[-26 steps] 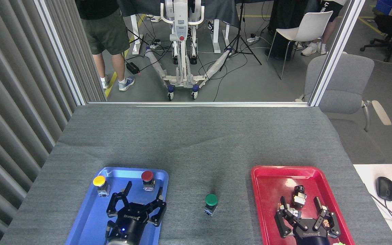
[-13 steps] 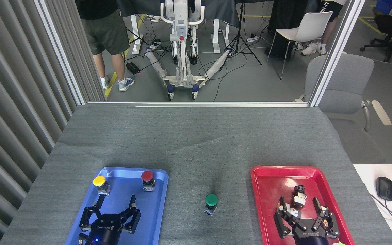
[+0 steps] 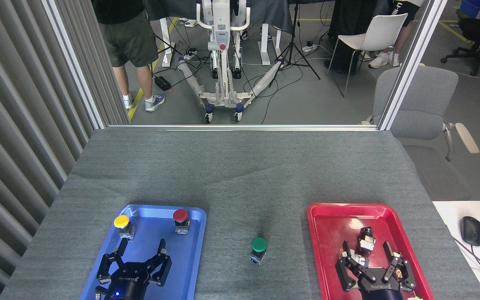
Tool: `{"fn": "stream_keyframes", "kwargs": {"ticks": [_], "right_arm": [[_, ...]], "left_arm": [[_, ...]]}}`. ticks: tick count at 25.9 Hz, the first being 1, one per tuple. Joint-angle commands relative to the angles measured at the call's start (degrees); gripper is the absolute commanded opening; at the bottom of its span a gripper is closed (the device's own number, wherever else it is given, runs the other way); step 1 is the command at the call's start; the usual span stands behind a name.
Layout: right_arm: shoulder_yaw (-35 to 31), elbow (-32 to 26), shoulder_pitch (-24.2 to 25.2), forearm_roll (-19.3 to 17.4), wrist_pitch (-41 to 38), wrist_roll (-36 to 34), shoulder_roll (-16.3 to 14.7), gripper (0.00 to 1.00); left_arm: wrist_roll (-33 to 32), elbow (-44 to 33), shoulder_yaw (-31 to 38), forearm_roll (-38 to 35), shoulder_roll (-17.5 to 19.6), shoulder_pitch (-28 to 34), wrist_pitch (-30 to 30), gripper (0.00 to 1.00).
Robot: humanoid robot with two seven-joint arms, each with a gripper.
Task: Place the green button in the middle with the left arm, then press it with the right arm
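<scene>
The left gripper (image 3: 142, 250) has pulled back toward the near edge of the blue tray (image 3: 192, 258) since a second ago, and is now staying put. Its fingers are spreading wide and holding nothing. The green button (image 3: 258, 249) is standing upright on the bare grey cloth (image 3: 231, 175) between the two trays, with open room all around it. The right gripper (image 3: 367, 256) is hanging low over the red tray (image 3: 327, 250), fingers open and empty, just beside a small black part (image 3: 366, 240). The yellow button (image 3: 122, 225) and red button (image 3: 180, 220) are sitting at the blue tray's far end.
</scene>
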Motion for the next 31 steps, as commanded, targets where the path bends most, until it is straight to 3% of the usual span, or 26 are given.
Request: {"fn": "stream_keyframes", "kwargs": {"ticks": [1,31], "right_arm": [[0.0,0.0,0.0,-0.02,0.03,0.0,0.07,1.0],[0.18,0.18,-0.09,0.06,0.03,0.08,0.86,1.0]], "left_arm": [[-0.02,0.0,-0.03,0.04,0.0,0.02,0.01,1.0],[-0.02,-0.09,1.02,0.04,0.0,0.11,0.01,1.0]]}}
